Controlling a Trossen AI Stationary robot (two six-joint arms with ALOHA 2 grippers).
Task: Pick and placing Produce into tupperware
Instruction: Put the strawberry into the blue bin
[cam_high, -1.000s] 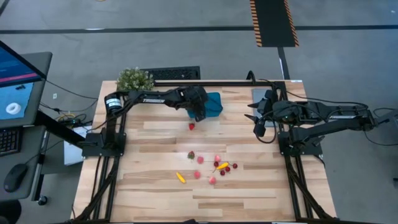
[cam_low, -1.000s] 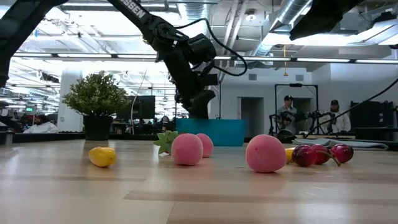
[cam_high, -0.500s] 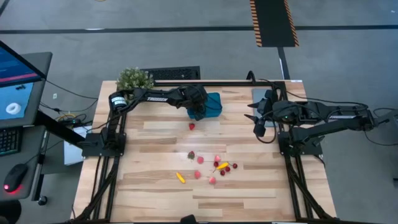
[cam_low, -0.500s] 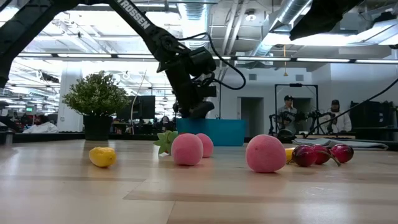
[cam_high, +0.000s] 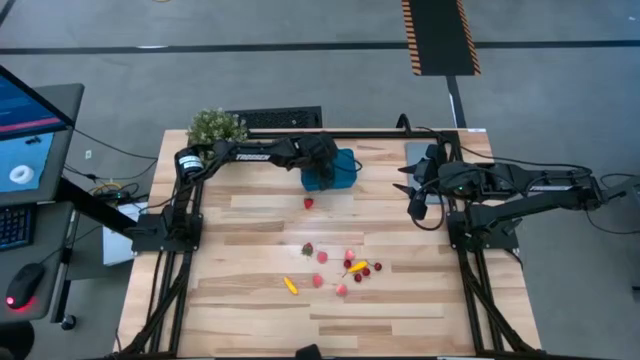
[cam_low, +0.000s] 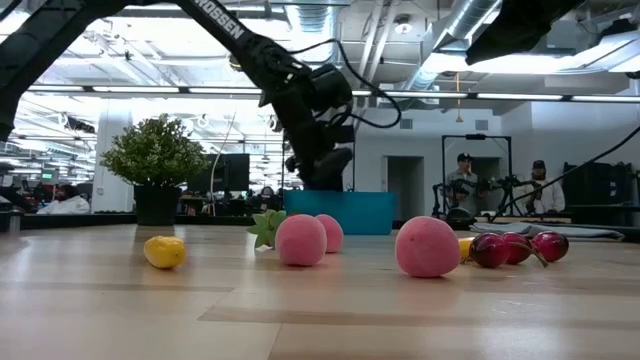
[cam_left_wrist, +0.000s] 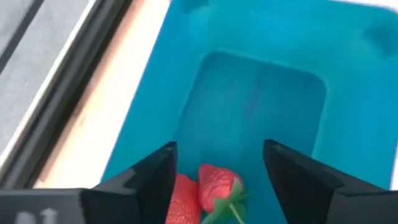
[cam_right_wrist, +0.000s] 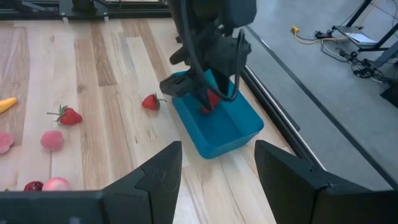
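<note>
Four strawberries (cam_left_wrist: 217, 186); one tupperware (cam_high: 343, 172); one plant (cam_high: 216, 127)

A grey floor (cam_high: 300, 70) is surrounding the wooden table (cam_high: 250, 300), with a yellow-black striped strip (cam_high: 438, 35) lying on it. A monitor (cam_high: 25, 130) is glowing beside a mouse (cam_high: 22, 285). Ceiling ducts (cam_low: 400, 40) are running overhead, and two people (cam_low: 500, 185) are standing far behind.

We note the left gripper (cam_high: 322, 165) hanging over the tupperware (cam_high: 341, 170), blocking entry from above. A lone strawberry (cam_high: 308, 203) lies just beside the tupperware; beyond it the wood stays bare until the produce cluster (cam_high: 345, 268). A potted plant (cam_high: 216, 127) stands well apart from the tupperware.
</note>
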